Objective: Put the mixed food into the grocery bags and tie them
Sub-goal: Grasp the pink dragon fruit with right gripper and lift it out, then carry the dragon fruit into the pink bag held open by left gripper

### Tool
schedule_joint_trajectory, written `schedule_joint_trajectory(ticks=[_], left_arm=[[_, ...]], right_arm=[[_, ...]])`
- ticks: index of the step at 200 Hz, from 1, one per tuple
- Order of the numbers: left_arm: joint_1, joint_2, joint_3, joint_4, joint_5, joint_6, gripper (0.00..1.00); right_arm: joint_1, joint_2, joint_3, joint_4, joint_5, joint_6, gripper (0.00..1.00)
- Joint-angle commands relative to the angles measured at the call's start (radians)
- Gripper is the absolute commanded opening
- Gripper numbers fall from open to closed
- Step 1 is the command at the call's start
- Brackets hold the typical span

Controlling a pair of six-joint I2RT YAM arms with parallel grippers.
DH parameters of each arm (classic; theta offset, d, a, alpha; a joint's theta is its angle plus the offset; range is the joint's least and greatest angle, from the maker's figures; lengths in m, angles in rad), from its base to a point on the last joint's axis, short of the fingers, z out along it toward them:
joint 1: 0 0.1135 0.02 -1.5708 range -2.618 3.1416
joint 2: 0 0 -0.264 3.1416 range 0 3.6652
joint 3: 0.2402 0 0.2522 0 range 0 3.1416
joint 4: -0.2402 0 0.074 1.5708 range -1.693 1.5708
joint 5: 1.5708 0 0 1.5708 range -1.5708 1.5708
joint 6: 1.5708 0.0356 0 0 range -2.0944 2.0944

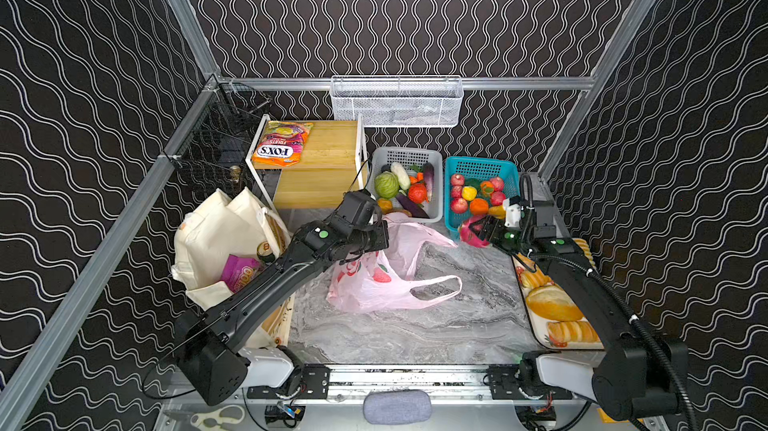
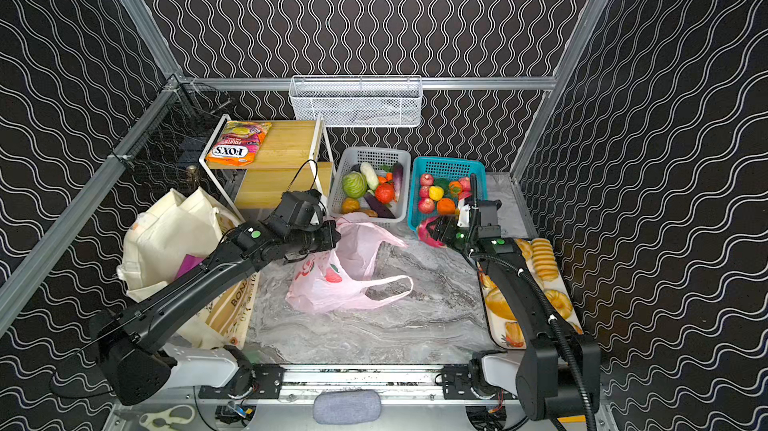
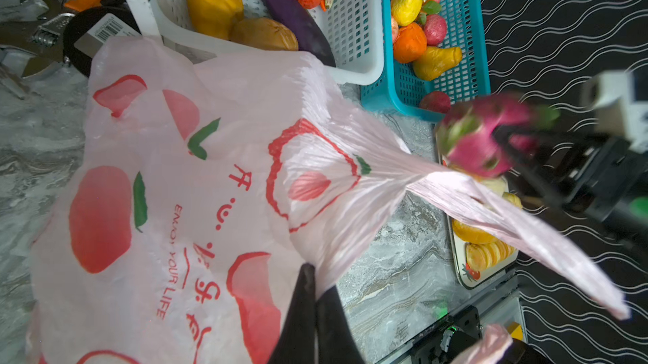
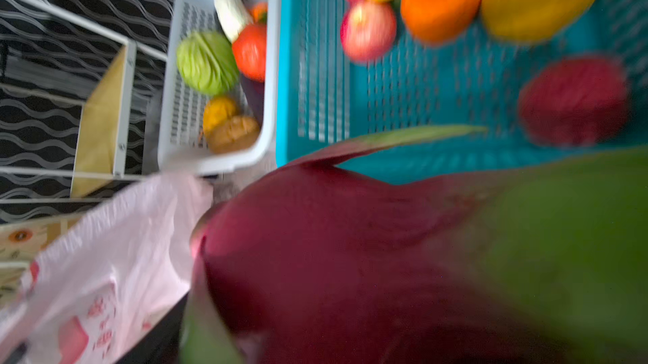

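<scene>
The left gripper (image 3: 313,271) is fully closed, its two black fingers (image 3: 298,313) pressed together on a fold of the pink plastic bag (image 1: 376,289) at the edge of its mouth, lifting that film off the marble tabletop (image 1: 415,329). The bag lies crumpled in the middle of the table with its red fruit print facing up. One handle loop (image 1: 438,285) lies flat on the near side, and the other handle (image 1: 434,238) stretches toward the right arm. The right gripper (image 1: 482,233) has its jaws spread wide around the pink dragon fruit (image 1: 471,234) — a finger on each side of it. It holds the fruit by the near left corner of the teal basket (image 1: 482,162), just beside the stretched handle; whether fruit and handle touch cannot be told. The white basket (image 1: 407,153) of vegetables stands just behind the bag. To the left, the cream canvas tote (image 1: 216,229) stands open with a purple snack packet (image 1: 240,272) inside it.
</scene>
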Motion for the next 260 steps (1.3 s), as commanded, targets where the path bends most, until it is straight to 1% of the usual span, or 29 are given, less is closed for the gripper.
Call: schedule_joint_trajectory(ticks=[1, 16, 31, 46, 69, 74, 85, 109, 140, 155, 174, 204, 223, 232, 241, 260], left_arm=[[0.002, -0.003, -0.007, 0.044, 0.02, -0.025, 0.0], [0.002, 0.003, -0.011, 0.053, 0.03, -0.029, 0.0], [0.003, 0.011, -0.008, 0.058, 0.043, -0.033, 0.0], [0.003, 0.014, -0.008, 0.061, 0.049, -0.037, 0.0], [0.004, 0.017, -0.014, 0.064, 0.047, -0.033, 0.0], [0.004, 0.018, -0.012, 0.062, 0.048, -0.031, 0.0], [0.005, 0.024, -0.006, 0.055, 0.046, -0.028, 0.0], [0.005, 0.032, -0.004, 0.076, 0.071, -0.033, 0.0], [0.004, 0.053, 0.009, 0.099, 0.142, -0.033, 0.0], [0.004, 0.054, 0.004, 0.135, 0.188, -0.042, 0.0], [0.004, 0.055, 0.001, 0.167, 0.243, -0.065, 0.0], [0.004, 0.052, -0.014, 0.241, 0.319, -0.112, 0.0], [0.005, 0.061, -0.006, 0.255, 0.331, -0.12, 0.0], [0.005, 0.062, -0.007, 0.254, 0.329, -0.125, 0.0], [0.005, 0.058, -0.007, 0.259, 0.325, -0.131, 0.0], [0.005, 0.055, -0.011, 0.268, 0.304, -0.14, 0.0]], right_arm=[[0.044, -0.043, -0.068, 0.032, -0.08, 0.023, 0.67], [0.116, -0.069, -0.123, 0.076, -0.09, 0.026, 0.67], [0.185, -0.102, -0.17, 0.126, -0.069, 0.041, 0.67], [0.232, -0.153, -0.231, 0.195, -0.043, 0.061, 0.66], [0.304, -0.247, -0.323, 0.314, -0.014, 0.028, 0.64], [0.34, -0.274, -0.343, 0.342, -0.006, 0.019, 0.64], [0.364, -0.325, -0.383, 0.392, 0.008, 0.021, 0.63], [0.406, -0.394, -0.462, 0.561, -0.017, 0.03, 0.6], [0.465, -0.361, -0.445, 0.659, -0.006, -0.008, 0.6], [0.491, -0.326, -0.432, 0.697, 0.038, -0.03, 0.6], [0.505, -0.289, -0.426, 0.741, 0.137, -0.063, 0.6], [0.506, -0.233, -0.354, 0.71, 0.224, -0.19, 0.62], [0.506, -0.212, -0.315, 0.668, 0.273, -0.257, 0.64], [0.505, -0.211, -0.302, 0.647, 0.268, -0.283, 0.64], [0.504, -0.215, -0.299, 0.633, 0.232, -0.307, 0.64], [0.499, -0.232, -0.282, 0.593, 0.068, -0.321, 0.64]])
